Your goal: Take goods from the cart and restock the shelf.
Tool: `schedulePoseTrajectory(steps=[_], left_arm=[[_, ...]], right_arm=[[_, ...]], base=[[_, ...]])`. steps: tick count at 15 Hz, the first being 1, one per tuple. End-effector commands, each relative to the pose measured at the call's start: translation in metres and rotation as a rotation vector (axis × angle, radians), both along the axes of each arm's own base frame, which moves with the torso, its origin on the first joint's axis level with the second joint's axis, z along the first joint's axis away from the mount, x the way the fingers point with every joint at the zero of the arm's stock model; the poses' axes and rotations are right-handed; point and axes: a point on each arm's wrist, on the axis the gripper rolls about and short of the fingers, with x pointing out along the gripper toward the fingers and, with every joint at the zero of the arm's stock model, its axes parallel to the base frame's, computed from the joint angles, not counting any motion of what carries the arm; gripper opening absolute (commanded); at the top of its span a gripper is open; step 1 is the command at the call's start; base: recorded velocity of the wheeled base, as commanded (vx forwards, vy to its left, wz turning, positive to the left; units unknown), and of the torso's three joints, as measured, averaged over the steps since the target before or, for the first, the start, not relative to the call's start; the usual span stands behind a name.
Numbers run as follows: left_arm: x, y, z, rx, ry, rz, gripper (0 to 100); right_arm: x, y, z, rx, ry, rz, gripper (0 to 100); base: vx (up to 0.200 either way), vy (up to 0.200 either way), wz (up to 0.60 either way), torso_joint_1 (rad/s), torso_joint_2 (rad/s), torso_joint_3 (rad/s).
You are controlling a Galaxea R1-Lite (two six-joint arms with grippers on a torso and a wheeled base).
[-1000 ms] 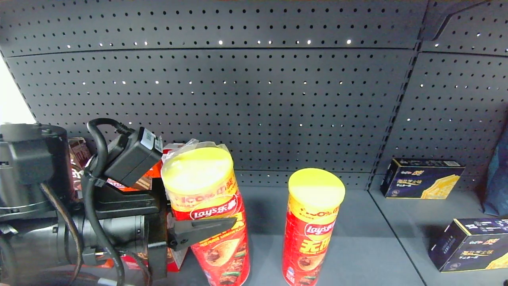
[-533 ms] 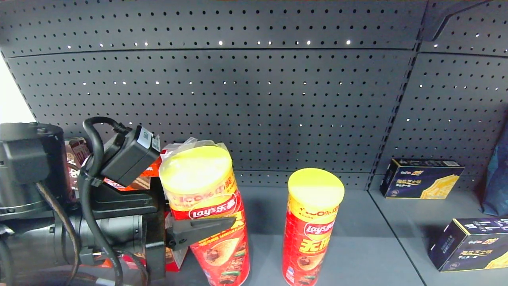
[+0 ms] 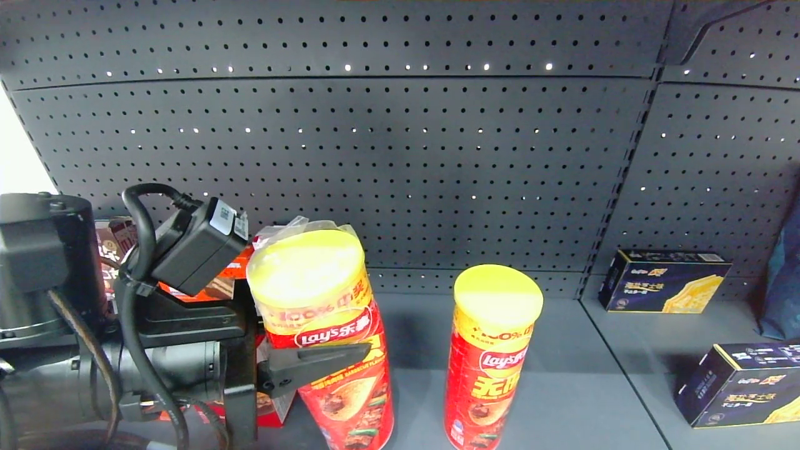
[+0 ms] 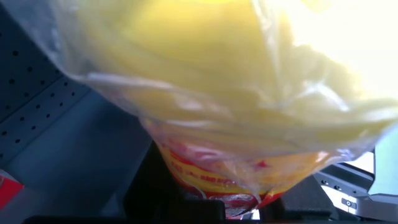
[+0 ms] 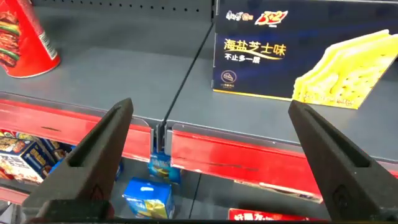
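Left claw (image 3: 331, 361) grips the tall red cardboard crisp tube with yellow plastic lid (image 3: 347, 400) mid-body, upright at the grey metal shelf (image 3: 562, 400). I judge it light, thin-walled, crushable; its loose film wrap (image 3: 294, 228) looks slippery up top.

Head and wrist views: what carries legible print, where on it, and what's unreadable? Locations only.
Held chip can: logo and large lettering on the red wall, legible.
Standing chip can: same logo and lettering, legible.
Rear dark-blue box, near dark-blue box: too small in head view.
Dark-blue box in right wrist view: white lettering, legible.
White sticker on the wrist camera: too small.
Brown carton: partly hidden, unreadable.
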Motion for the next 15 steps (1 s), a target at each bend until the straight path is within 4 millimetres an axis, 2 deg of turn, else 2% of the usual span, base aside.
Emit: schedulePoseTrajectory(steps=[1,5,9,11,13,15], left_arm=[[-0.003,0.001,0.002,-0.006,-0.008,-0.006,0],[-0.012,0.003,0.006,-0.010,-0.037,-0.007,0],[-0.010,0.003,0.015,-0.030,-0.062,-0.019,0],[-0.005,0.001,0.020,-0.040,-0.065,-0.040,0],[0.009,0.004,0.023,-0.037,-0.061,0.010,0],[0.022,-0.002,0.023,-0.033,-0.055,0.005,0]], right_arm=[[0.000,0.000,0.000,-0.002,0.004,0.001,100],[0.000,0.000,0.000,0.000,0.005,0.001,100],[0.000,0.000,0.000,0.000,0.005,0.001,100],[0.000,0.000,0.000,0.000,0.005,0.001,100],[0.000,0.000,0.000,0.000,0.005,0.001,100],[0.000,0.000,0.000,0.000,0.005,0.001,100]], base=[[0.000,0.000,0.00,0.000,0.00,0.000],[0.000,0.000,0.00,0.000,0.00,0.000],[0.000,0.000,0.00,0.000,0.00,0.000],[0.000,0.000,0.00,0.000,0.00,0.000],[0.000,0.000,0.00,0.000,0.00,0.000],[0.000,0.000,0.00,0.000,0.00,0.000]])
